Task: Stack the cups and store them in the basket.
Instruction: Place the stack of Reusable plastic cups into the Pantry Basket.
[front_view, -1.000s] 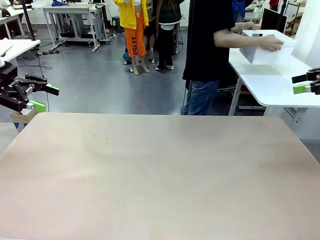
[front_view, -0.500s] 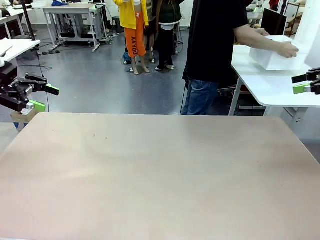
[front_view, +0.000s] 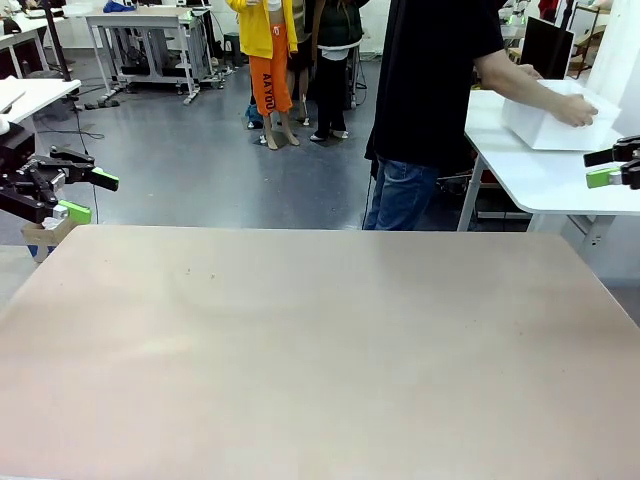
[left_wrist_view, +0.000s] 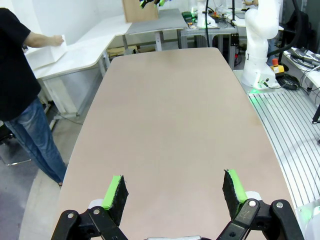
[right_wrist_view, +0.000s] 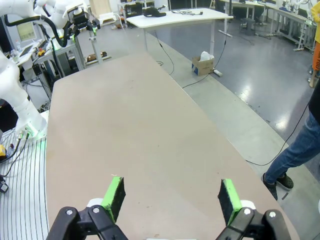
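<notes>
Hand (front_view: 575, 110) on basket (front_view: 555, 125), side table (front_view: 530, 170).

Left pincer (left_wrist_view: 173, 192) and right pincer (right_wrist_view: 170, 198) — both wide apart.

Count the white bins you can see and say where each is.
1. The basket sits on the white side table beyond the far right corner, under the person's hand. Any contents are hidden.
</notes>
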